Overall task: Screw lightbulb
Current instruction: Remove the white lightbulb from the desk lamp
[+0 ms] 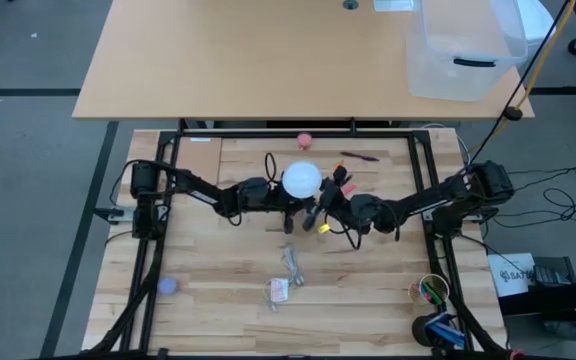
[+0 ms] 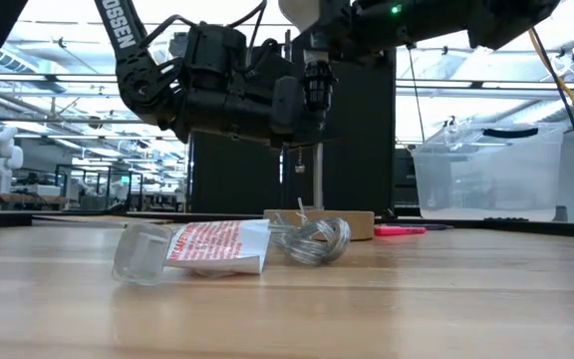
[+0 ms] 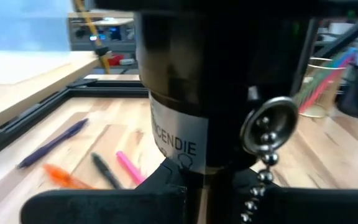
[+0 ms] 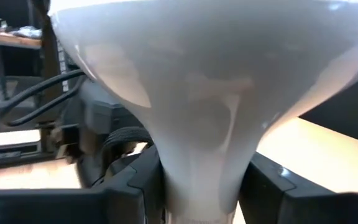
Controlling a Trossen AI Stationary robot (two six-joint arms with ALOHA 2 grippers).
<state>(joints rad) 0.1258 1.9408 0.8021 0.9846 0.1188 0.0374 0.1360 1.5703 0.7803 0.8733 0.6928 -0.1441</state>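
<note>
Lightbulb point(image 4: 197, 124) neck between right claw point(image 4: 197, 193) fingers

You're looking at:
lightbulb point(image 1: 301, 180): 1
pink ball point(image 1: 305, 140): 1
clear bins point(image 1: 465, 47): 1
pen cups point(image 1: 430, 291): 2

You work at a light slatted wooden bench point(image 1: 238, 300) bounded by a black metal frame point(image 1: 298, 133). Beyond its far edge stands a second, smooth tan table point(image 1: 258, 60), which carries a clear plastic storage bin point(image 1: 463, 50) at its right corner. Note the grey floor point(image 1: 28, 150) on both sides, marked with dark lines, and the black cables point(image 1: 553, 205) trailing across it to your right. At bench height you look into a large open hall with bright ceiling strip lights point(image 2: 58, 65), distant workstations point(image 2: 88, 184) and a dark upright panel point(image 2: 357, 150) behind the bench.
</note>
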